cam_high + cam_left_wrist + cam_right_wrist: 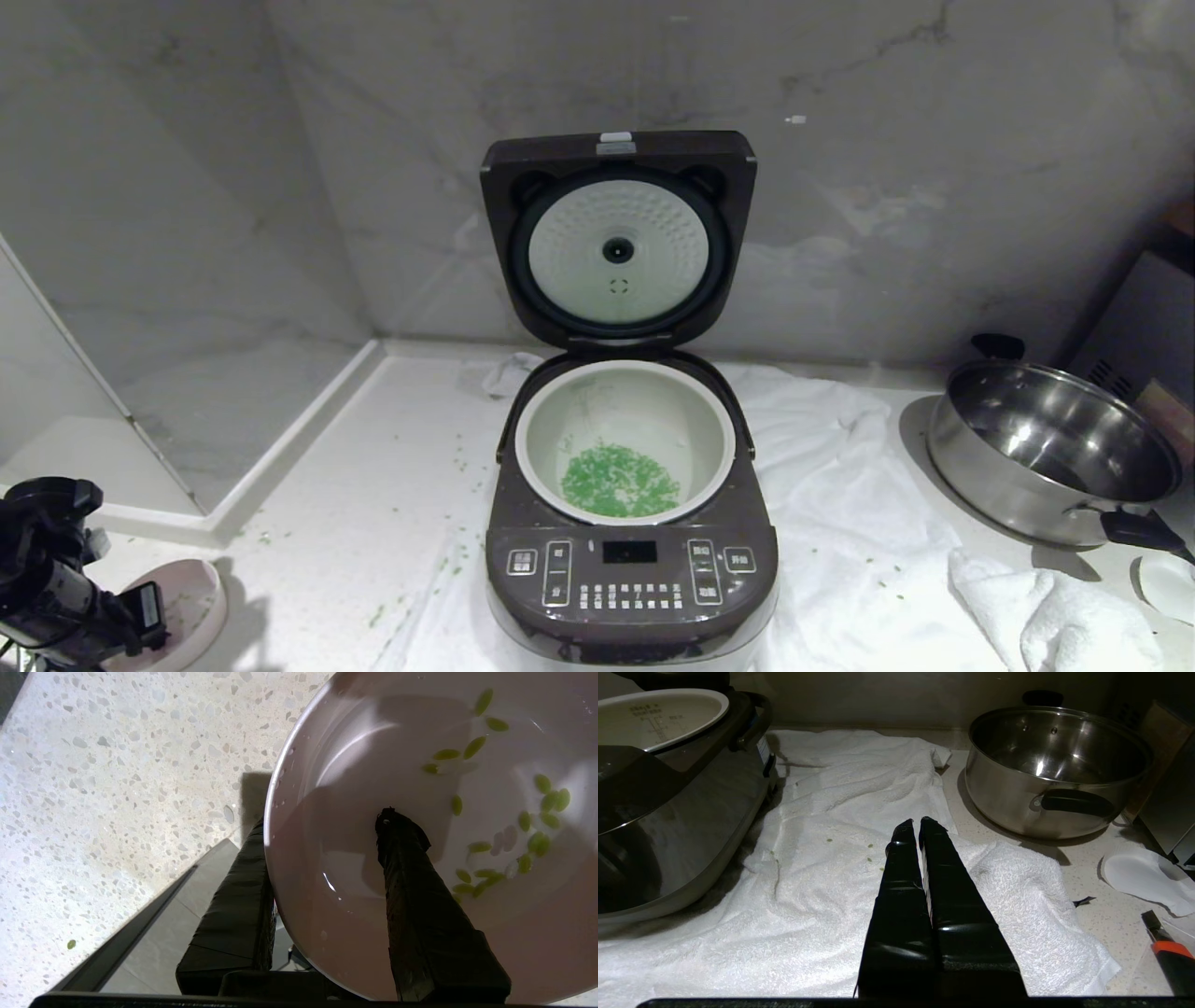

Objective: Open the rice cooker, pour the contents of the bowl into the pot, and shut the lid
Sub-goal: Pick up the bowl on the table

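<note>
Rice cooker (631,560) labels seem unreadable.

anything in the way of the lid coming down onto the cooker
Nothing visible. The lid stands upright, the pot rim is bare, and the left gripper with the bowl sits off to the cooker's left.

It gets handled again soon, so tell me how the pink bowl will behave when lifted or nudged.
The bowl looks small and holds only a few green bits, so probably light. Its glossy inside carries droplets, so a rim pinch may slip. On the smooth counter, a nudge would likely slide it, not tip it.
</note>
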Motion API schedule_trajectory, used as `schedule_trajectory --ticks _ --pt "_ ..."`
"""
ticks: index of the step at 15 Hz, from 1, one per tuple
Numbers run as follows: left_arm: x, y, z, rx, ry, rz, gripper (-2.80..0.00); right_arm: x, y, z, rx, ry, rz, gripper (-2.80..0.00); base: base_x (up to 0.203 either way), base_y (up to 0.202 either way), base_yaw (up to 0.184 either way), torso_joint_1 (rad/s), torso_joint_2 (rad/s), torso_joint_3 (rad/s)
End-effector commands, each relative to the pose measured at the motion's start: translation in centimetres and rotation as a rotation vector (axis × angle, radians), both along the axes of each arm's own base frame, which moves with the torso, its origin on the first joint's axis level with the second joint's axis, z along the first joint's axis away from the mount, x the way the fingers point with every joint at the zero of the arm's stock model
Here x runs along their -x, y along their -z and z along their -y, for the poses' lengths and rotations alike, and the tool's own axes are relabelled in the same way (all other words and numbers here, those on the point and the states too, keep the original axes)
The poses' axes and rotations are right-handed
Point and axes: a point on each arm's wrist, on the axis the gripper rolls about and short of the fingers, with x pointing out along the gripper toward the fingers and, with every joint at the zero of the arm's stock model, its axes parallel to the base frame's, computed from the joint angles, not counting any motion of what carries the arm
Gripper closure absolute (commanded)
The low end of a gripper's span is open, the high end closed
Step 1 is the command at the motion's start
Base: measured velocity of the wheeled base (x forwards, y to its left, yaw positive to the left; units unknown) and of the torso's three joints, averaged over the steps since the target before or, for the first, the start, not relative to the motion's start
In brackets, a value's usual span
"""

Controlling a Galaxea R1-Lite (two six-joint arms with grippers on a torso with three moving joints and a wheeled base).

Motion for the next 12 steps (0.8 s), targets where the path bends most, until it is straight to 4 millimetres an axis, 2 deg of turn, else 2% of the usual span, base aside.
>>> schedule_trajectory --ticks 1,5,12 --pt "-0.2 -0.1 -0.1 0.003 -0.010 0.009 0.00 0.0 0.0 0.0 0.000 0.000 0.000 0.00 0.000 0.000 0.000 0.000 0.00 0.000" --pt "-0.2 -1.7 0.1 0.032 -0.013 0.089 0.00 0.0 0.0 0.0 0.000 0.000 0.000 0.00 0.000 0.000 0.000 0.000 0.00 0.000" --pt "-0.6 -2.0 -0.3 0.034 -0.033 0.110 0.00 0.0 0.0 0.0 0.000 0.000 -0.001 0.00 0.000 0.000 0.000 0.000 0.00 0.000"
